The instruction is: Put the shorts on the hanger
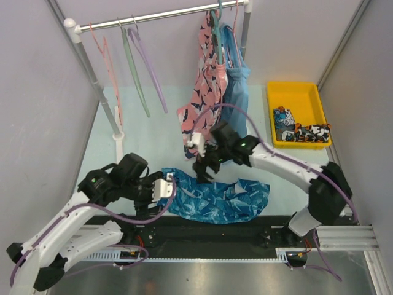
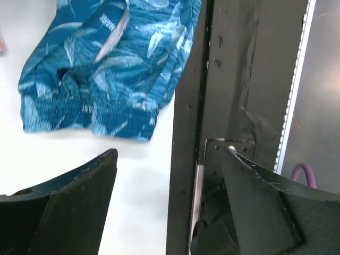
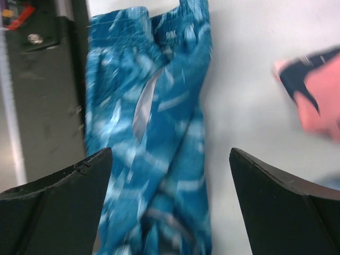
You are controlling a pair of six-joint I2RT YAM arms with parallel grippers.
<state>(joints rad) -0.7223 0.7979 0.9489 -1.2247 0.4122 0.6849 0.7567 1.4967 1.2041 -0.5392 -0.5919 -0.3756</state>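
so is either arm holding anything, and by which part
Nothing is held: the left gripper and right gripper both stand open and empty, and the blue leaf-print fabric shorts lie loose on the table.

The top view looks down from high behind the near edge over the whole table (image 1: 153, 132). Both wrist views face down, close, sharing the shorts (image 2: 106, 69).

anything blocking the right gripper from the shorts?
Nothing visible. The right gripper hangs open directly over the shorts, and its wrist view shows the blue fabric ahead of it. The pink garment hangs off to one side, clear of the path down.
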